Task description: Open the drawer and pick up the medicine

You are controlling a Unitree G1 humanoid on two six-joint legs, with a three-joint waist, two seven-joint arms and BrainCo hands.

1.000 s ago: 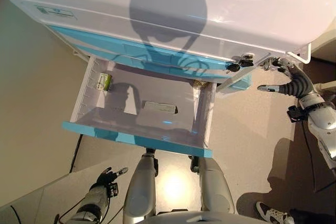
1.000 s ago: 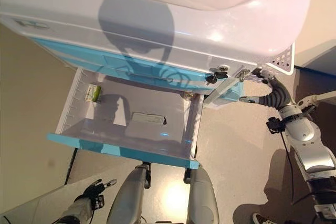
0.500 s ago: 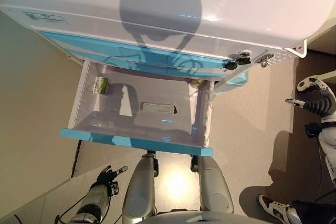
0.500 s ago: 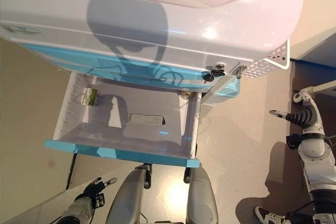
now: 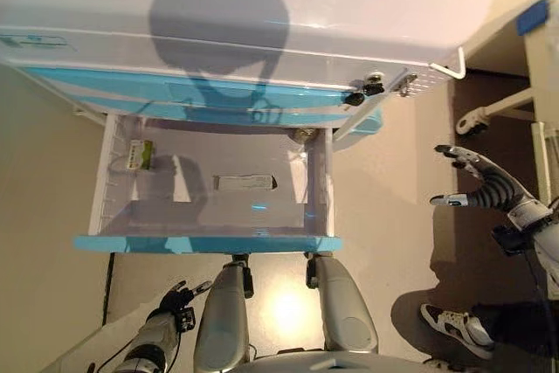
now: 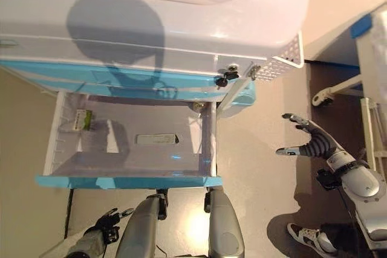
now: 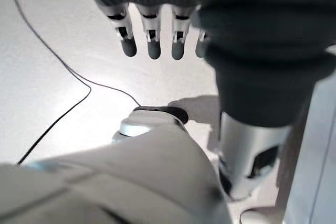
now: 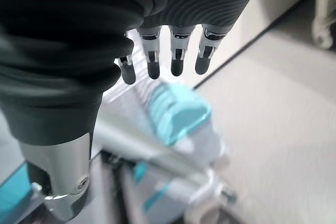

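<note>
The drawer (image 5: 205, 242) of the white and blue cart (image 5: 262, 32) is standing pulled out, with its blue front facing the robot. Inside it a small green and white medicine box (image 5: 140, 154) is lying near the far left corner, and a flat white packet (image 5: 244, 183) is lying near the middle of the drawer floor. The right hand (image 5: 476, 185) is hanging in the air to the right of the cart, well apart from it, fingers spread and holding nothing. The left hand (image 5: 179, 299) is waiting low below the drawer front, fingers relaxed and empty. A person's shoe (image 5: 450, 325) is showing on the floor at the lower right.
</note>
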